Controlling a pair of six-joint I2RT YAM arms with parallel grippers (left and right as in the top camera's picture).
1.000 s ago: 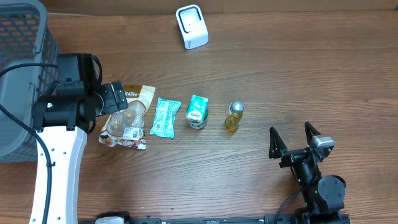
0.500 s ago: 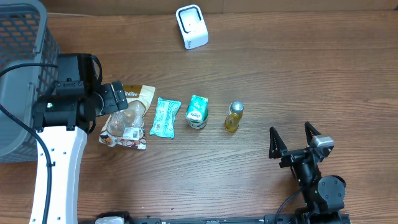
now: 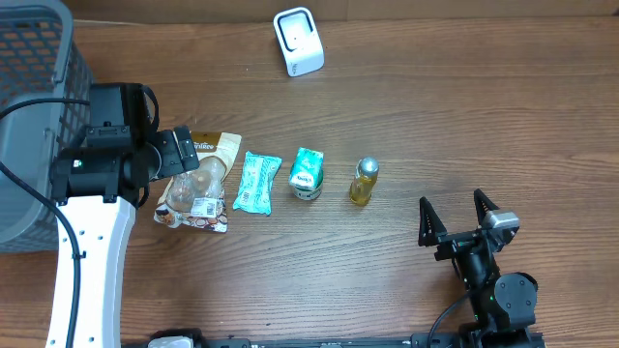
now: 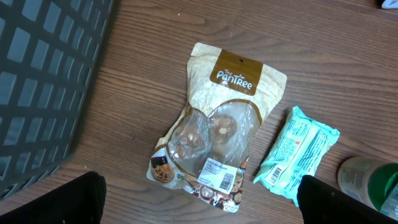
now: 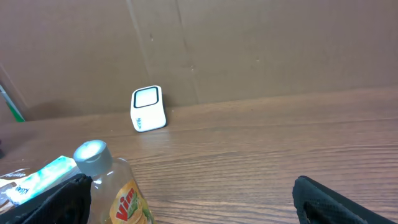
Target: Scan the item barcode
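- A snack pouch (image 3: pixel 198 182) lies flat on the wooden table (image 3: pixel 406 116), on the left side. It is first in a row of four items.
- Its long axis runs from the far side toward us, tipped a little. The brown header is at the far end and leans right, and the clear window is at the near end.
- A white sticker (image 4: pixel 222 174) with what looks like a barcode faces up on the pouch's near end.
- We see the left gripper (image 3: pixel 184 155) directly above the pouch, not touching it, with its jaws spread wide and nothing held. In the left wrist view the two fingertips frame the pouch's near end from either side.
- We judge the pouch to be the item in hand and the left arm by far the nearer.
- The scanner (image 3: pixel 298 41), a small white box, stands at the far edge of the table, beyond the pouch and to its right. The pouch must travel that way, sticker toward the scanner's window.
- Just beside the pouch on the right lies a teal packet (image 3: pixel 257 182), then a green can (image 3: pixel 308 174) and a yellow bottle (image 3: pixel 364 182).
- A grey basket (image 3: pixel 29 58) sits to the pouch's left.
- The right gripper (image 3: pixel 450 201) rests well apart at the near right, jaws wide and empty.
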